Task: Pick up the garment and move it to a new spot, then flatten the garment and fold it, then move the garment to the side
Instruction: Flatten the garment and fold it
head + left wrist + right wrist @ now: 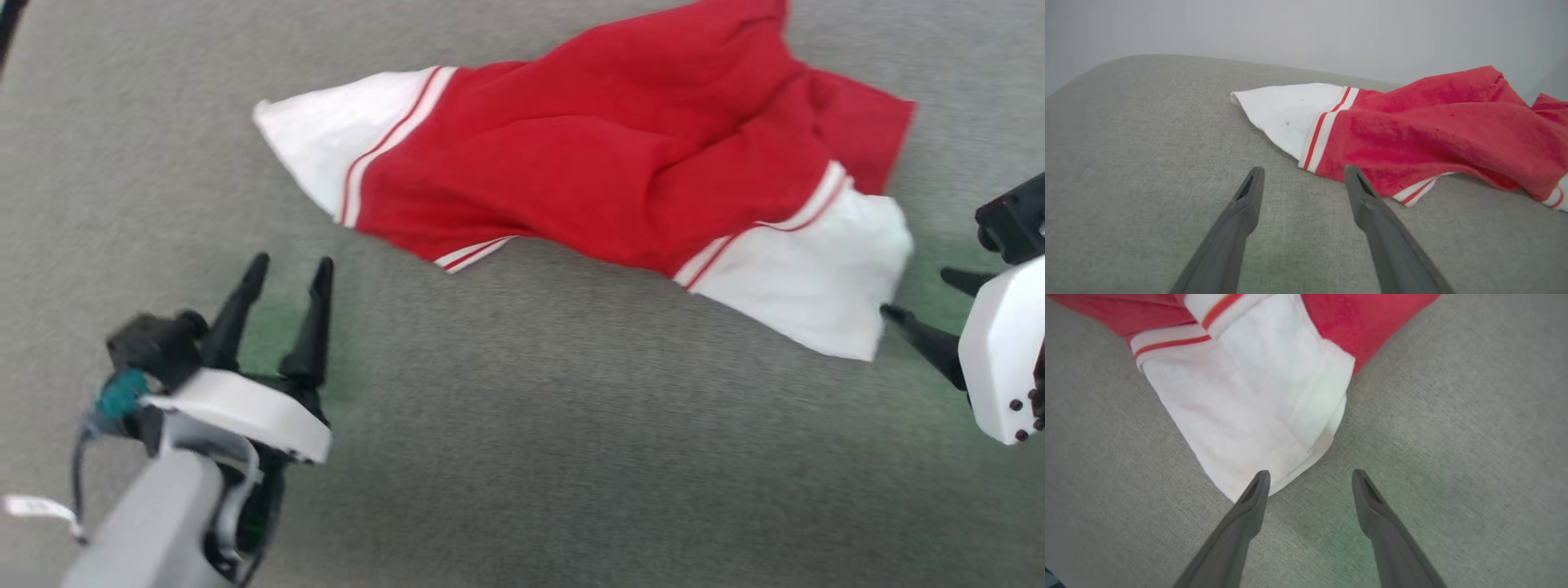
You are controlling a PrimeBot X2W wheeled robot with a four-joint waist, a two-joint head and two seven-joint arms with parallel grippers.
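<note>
Lying crumpled at twelve o'clock is the garment (604, 155); left gripper (292, 260) at seven, right gripper (916, 292) at three, both spread wide, holding nothing.

The garment (620, 155) runs off the head view's top edge; the right gripper (914, 292) is cut by its right edge. The right wrist view's top edge crops the garment too.

Bright even light; left claw (292, 261) slightly blurred
</note>
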